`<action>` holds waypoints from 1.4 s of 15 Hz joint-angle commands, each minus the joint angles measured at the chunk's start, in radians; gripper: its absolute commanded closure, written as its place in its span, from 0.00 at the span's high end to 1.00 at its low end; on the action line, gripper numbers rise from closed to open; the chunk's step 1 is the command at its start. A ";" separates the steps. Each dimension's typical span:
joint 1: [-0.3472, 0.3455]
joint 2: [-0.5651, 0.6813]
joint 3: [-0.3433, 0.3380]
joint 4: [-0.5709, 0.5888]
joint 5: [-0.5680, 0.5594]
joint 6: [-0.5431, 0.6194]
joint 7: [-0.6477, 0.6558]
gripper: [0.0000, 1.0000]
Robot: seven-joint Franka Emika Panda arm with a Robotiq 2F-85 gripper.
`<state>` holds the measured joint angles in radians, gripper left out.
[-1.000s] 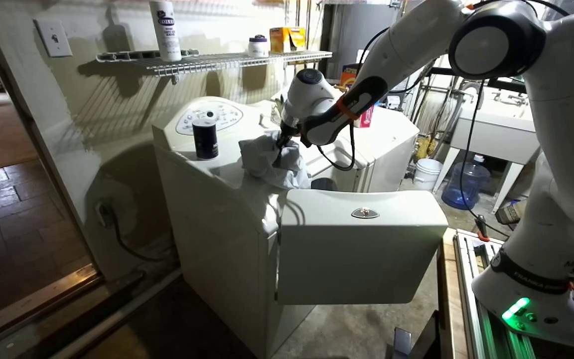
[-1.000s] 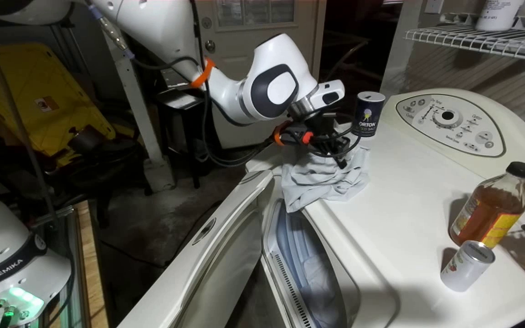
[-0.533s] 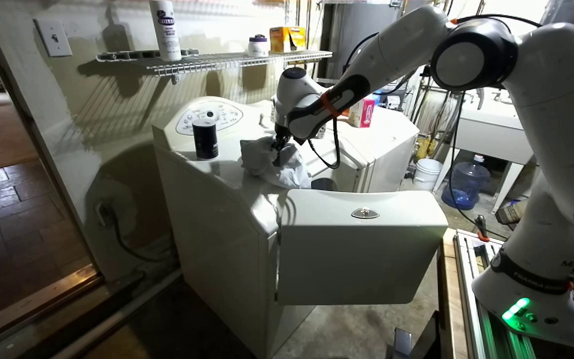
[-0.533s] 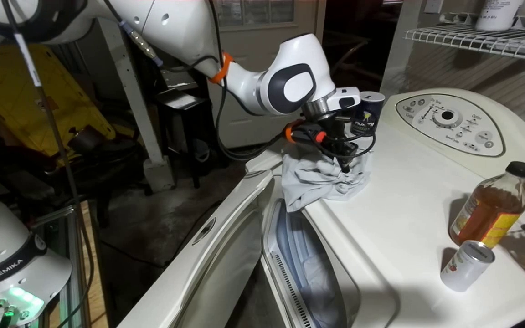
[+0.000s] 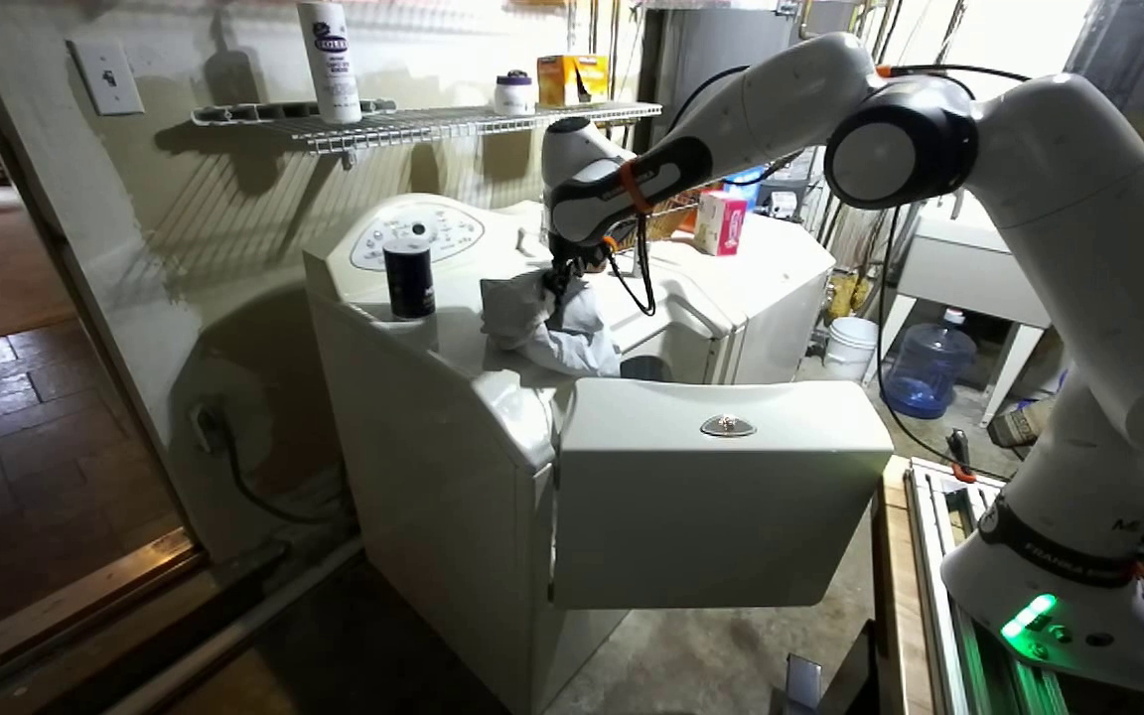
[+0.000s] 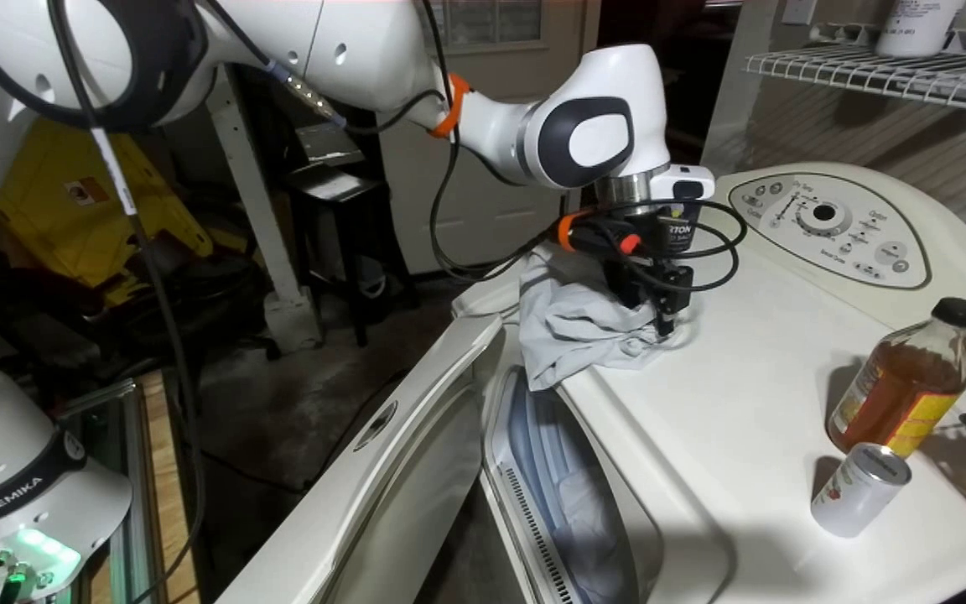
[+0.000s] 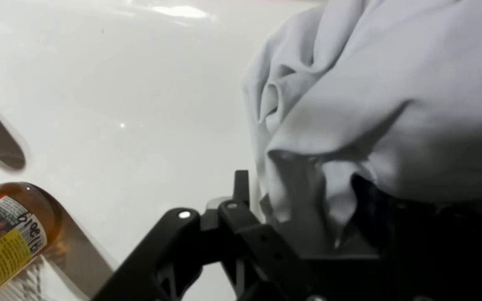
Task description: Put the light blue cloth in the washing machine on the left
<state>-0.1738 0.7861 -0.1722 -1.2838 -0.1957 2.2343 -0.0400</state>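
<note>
The light blue cloth (image 6: 579, 327) lies bunched on top of the washing machine (image 6: 751, 403), near its front edge by the door hinge. One fold hangs toward the opening below. My gripper (image 6: 652, 306) points down at the cloth's control-panel side. In the wrist view a finger (image 7: 241, 184) stands apart from the cloth (image 7: 383, 88), whose loose folds lie between the spread jaws. The far finger is lost in shadow at the right. In an exterior view the cloth (image 5: 572, 328) partly hides the fingertips. Pale blue fabric (image 6: 592, 520) shows inside the machine's opening.
The machine's door (image 5: 721, 497) is swung wide. On top stand a dark salt canister (image 5: 409, 278), an amber bottle (image 6: 902, 386) and a small can (image 6: 860, 491). A wire shelf (image 5: 473, 121) hangs behind. A second white machine (image 5: 781, 268) adjoins.
My gripper's fingers have spread apart. In an exterior view the arm has shifted toward the control panel, with the wrist turning more upright. The cloth has stayed on the machine's top, hardly changed.
</note>
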 commanded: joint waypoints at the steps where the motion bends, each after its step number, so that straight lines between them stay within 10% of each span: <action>1: -0.099 0.109 0.070 0.204 0.127 -0.191 -0.102 0.93; 9: -0.228 0.266 0.175 0.480 0.345 -0.593 -0.102 1.00; 16: -0.270 0.329 0.267 0.557 0.523 -0.577 -0.092 1.00; 18: -0.274 0.339 0.281 0.561 0.539 -0.572 -0.095 0.73; 21: -0.272 0.344 0.295 0.550 0.551 -0.546 -0.097 0.61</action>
<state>-0.4452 1.0816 0.0870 -0.7758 0.3084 1.6644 -0.1448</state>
